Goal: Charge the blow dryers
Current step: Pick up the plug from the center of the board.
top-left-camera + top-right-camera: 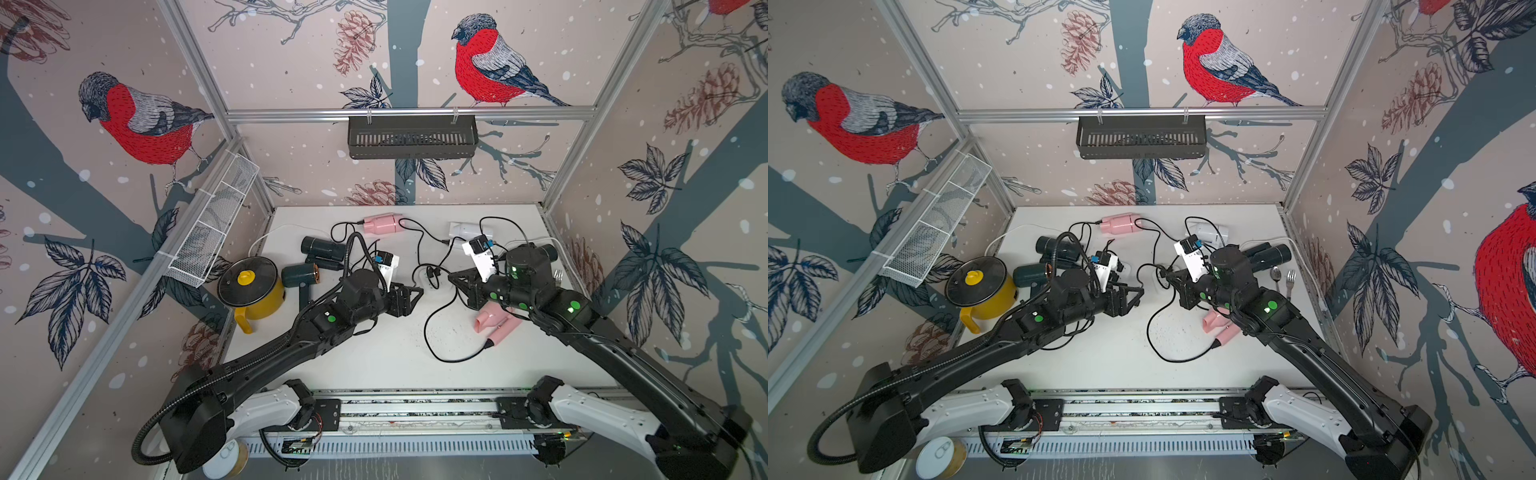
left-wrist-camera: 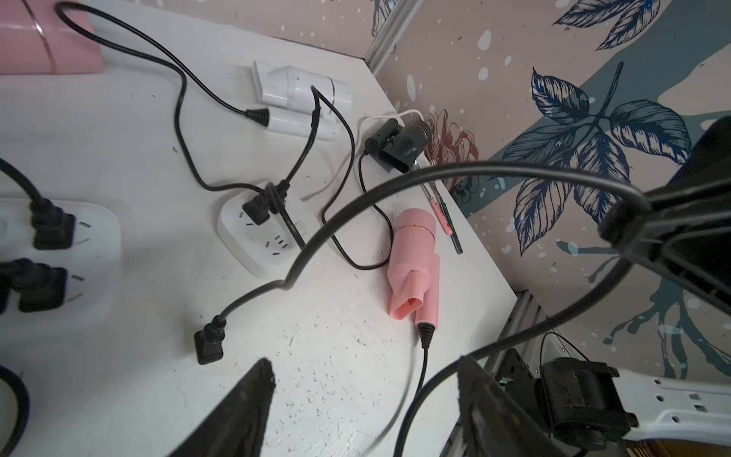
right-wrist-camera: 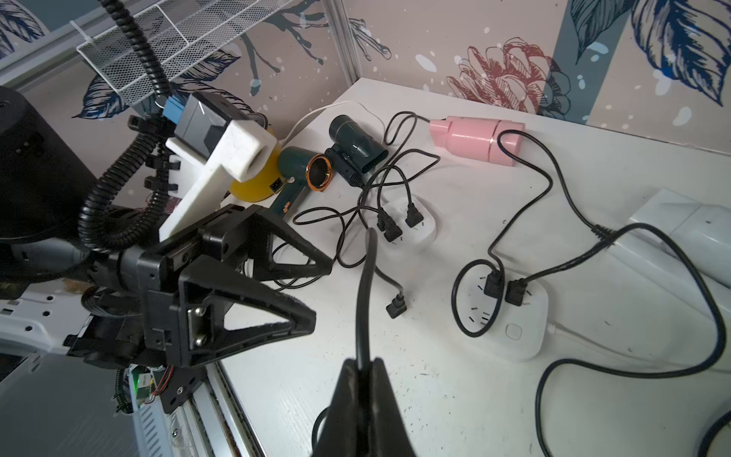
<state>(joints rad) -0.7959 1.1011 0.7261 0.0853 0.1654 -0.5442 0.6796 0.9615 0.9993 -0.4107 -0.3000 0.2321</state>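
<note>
Several blow dryers lie on the white table: a pink one and a white one at the back, a black one and a dark green one with a copper nozzle on the left, a second black one behind the right arm, and a second pink one under that arm. My right gripper is shut on a black cord, lifted off the table. The cord's plug lies loose on the table. My left gripper hangs open beside that plug, holding nothing.
Two white power strips carry plugged-in black cords, which loop across the table's middle. A yellow pot with black lid stands at the left edge. A spoon and fork lie by the right wall. A wire basket hangs on the left wall.
</note>
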